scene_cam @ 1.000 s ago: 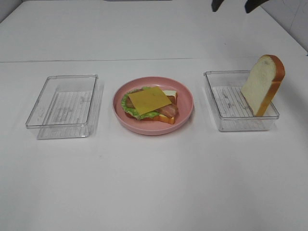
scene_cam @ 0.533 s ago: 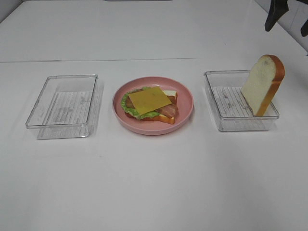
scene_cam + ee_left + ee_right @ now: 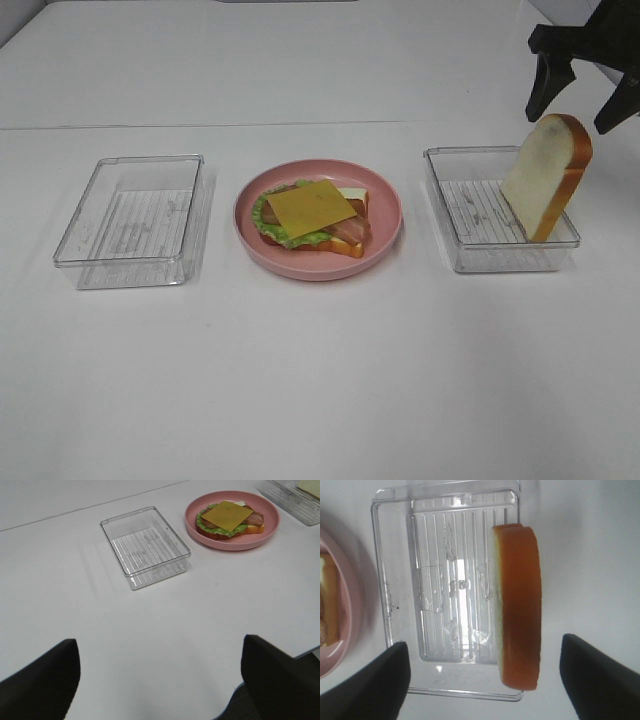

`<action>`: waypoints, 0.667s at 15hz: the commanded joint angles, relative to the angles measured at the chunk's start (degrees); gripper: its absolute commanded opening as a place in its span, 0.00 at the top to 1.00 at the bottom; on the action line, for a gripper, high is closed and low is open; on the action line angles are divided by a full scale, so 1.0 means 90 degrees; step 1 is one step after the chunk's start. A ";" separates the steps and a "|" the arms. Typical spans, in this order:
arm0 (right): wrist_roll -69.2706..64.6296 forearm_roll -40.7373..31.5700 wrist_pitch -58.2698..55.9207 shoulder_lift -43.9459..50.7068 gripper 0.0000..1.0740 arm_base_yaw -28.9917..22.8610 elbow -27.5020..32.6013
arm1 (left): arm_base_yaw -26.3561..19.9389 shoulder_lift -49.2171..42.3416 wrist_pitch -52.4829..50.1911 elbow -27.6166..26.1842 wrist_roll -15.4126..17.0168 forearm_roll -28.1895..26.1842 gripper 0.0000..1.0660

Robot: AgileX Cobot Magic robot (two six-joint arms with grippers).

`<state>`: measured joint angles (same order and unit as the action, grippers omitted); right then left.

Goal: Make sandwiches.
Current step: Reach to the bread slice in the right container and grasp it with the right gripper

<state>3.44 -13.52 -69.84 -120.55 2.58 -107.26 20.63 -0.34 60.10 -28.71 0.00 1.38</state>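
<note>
An open-faced sandwich stack [image 3: 312,215] lies on the round pink plate [image 3: 385,205]: bread at the bottom, green lettuce, bacon strips and a yellow cheese square on top. A second bread slice [image 3: 547,175] stands on edge, leaning against the right wall of the right clear tray [image 3: 440,200]. Just above that slice hangs my right gripper [image 3: 580,98], open, its fingers on either side of the slice's top and apart from it. The right wrist view looks straight down on the bread slice [image 3: 517,605] between the open right gripper [image 3: 482,647]. My left gripper [image 3: 159,640] is open and holds nothing, well short of the sandwich stack [image 3: 227,517].
An empty clear tray [image 3: 130,215] sits left of the plate, and the left wrist view shows this tray [image 3: 145,545] too. The white table has a seam line running behind the trays. Its front edge shows near the left gripper.
My right gripper has come down and rightward from the top edge of the high view to hang just above the standing bread slice. Nothing else has moved.
</note>
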 commanded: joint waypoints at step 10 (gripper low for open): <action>0.0076 0.0140 0.0134 -0.0579 0.67 0.0006 0.0025 | 0.0019 -0.0146 -0.0057 0.0013 0.0000 0.0000 0.22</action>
<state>3.44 -12.61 -68.75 -125.65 2.58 -107.26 20.63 -0.34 60.10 -28.71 0.00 1.38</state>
